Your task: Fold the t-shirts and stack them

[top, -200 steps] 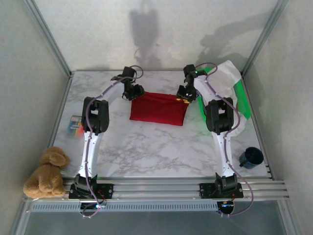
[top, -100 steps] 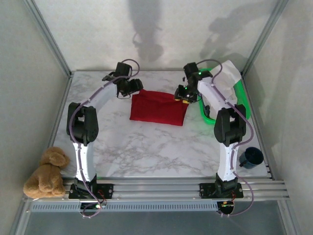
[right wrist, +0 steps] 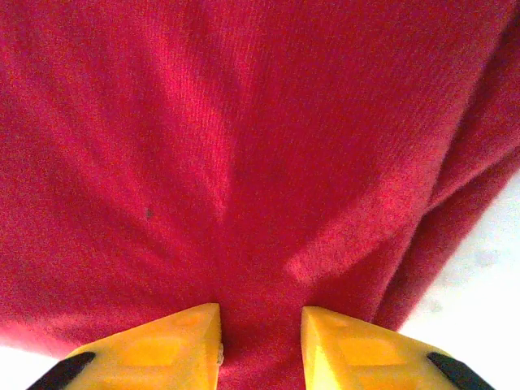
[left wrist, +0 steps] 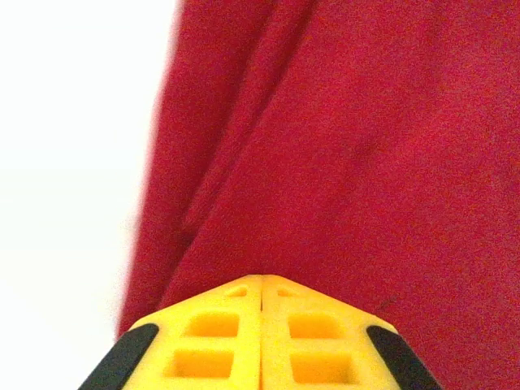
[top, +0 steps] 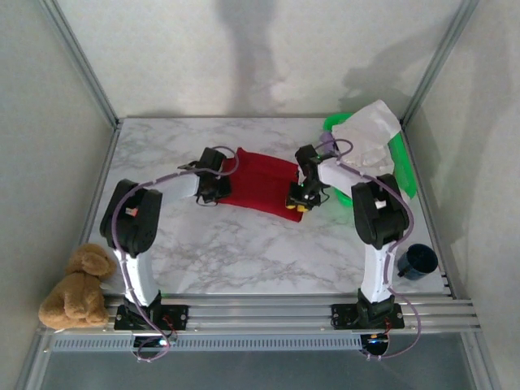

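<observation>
1. Both arms have swung down toward the near side since a second ago. My left fingers (top: 212,193) now sit at the left edge of the red t-shirt (top: 260,183) and my right fingers (top: 299,205) at its near right corner. Earlier, both were up at its far edge.
2. The shirt itself is still a flat, rough rectangle, only skewed, with its right end shifted toward the near side, in the middle of the table (top: 244,252).
3. In the left wrist view my left fingers (left wrist: 215,341) are pressed together against red cloth. I cannot tell whether a fold is caught between them.
4. In the right wrist view my right fingers (right wrist: 175,341) stand apart, with creased red cloth running down into the gap. I cannot tell whether they grip it.
5. The white t-shirt (top: 370,134) is draped over the green basket (top: 404,175) at the far right, and my right forearm runs between that basket and the red shirt.
6. A dark mug (top: 418,260) stands at the near right edge of the table, and a teddy bear (top: 77,284) slumps at the near left corner, both well apart from the shirt.
</observation>
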Tool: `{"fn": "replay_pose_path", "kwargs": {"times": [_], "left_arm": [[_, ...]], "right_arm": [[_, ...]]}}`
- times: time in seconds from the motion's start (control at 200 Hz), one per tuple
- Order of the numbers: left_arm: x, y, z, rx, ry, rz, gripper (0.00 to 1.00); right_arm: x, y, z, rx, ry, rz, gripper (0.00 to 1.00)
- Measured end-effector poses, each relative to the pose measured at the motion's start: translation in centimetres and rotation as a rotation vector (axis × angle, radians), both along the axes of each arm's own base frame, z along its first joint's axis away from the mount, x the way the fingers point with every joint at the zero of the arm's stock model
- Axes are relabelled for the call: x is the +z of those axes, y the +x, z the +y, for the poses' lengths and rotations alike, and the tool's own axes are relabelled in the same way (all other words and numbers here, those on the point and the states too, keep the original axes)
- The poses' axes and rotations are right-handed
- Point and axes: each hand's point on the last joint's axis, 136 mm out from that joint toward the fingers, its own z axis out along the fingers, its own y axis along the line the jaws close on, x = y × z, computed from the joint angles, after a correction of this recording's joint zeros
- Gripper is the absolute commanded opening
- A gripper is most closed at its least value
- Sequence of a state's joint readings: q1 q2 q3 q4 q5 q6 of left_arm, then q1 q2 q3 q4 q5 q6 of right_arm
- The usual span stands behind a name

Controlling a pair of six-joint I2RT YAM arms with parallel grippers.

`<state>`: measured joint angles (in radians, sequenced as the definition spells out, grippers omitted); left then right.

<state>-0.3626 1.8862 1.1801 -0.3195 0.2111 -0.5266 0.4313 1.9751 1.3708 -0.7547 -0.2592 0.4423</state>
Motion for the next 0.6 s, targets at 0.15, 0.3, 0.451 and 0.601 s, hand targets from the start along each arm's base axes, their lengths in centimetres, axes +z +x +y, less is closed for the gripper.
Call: {"fn": "replay_pose_path", "kwargs": {"times": [0.15, 0.3, 0.451, 0.601], "left_arm": [[0.5, -4.2, 0.8, 0.001, 0.024, 0.025, 0.30], [4.4, -2.9, 1.0, 0.024, 0.005, -0.050, 0.41], [9.7, 3.4, -0.8, 0.005, -0.031, -0.189, 0.54], [10.4, 9.0, -3.0, -0.023, -0.045, -0.252, 0.56]], "right_arm": [[2.0, -3.0, -0.7, 0.016, -0.014, 0.003, 0.45], [5.8, -1.1, -1.6, -0.003, -0.016, -0.098, 0.46], [7.9, 3.7, -3.0, -0.055, -0.012, -0.188, 0.46], [6.9, 7.4, -3.9, -0.073, -0.037, -0.214, 0.46]]}}
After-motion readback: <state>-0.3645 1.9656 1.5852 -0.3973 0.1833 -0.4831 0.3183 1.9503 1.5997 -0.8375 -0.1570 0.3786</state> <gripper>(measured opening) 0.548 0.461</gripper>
